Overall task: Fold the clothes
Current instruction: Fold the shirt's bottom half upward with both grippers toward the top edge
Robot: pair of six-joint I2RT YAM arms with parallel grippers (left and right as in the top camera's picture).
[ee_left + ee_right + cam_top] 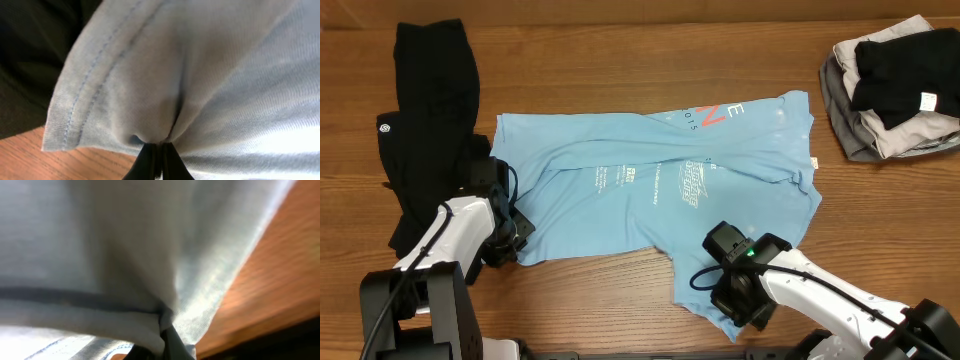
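Note:
A light blue T-shirt (660, 190) with red and white lettering lies spread across the middle of the wooden table. My left gripper (512, 228) is shut on the shirt's left edge; in the left wrist view its black fingertips (160, 159) pinch a pucker of blue cloth (200, 75) beside a stitched hem. At the shirt's lower right corner my right gripper (735, 300) is shut on the fabric; the right wrist view shows blue cloth (125, 255) bunched over the gripper (167, 340). A long black garment (430, 120) with a small white round logo lies at the far left.
A pile of folded grey, black and beige clothes (895, 90) sits at the back right corner. The table's front edge (620, 345) runs just below both arms. Bare wood (620, 60) lies behind the shirt.

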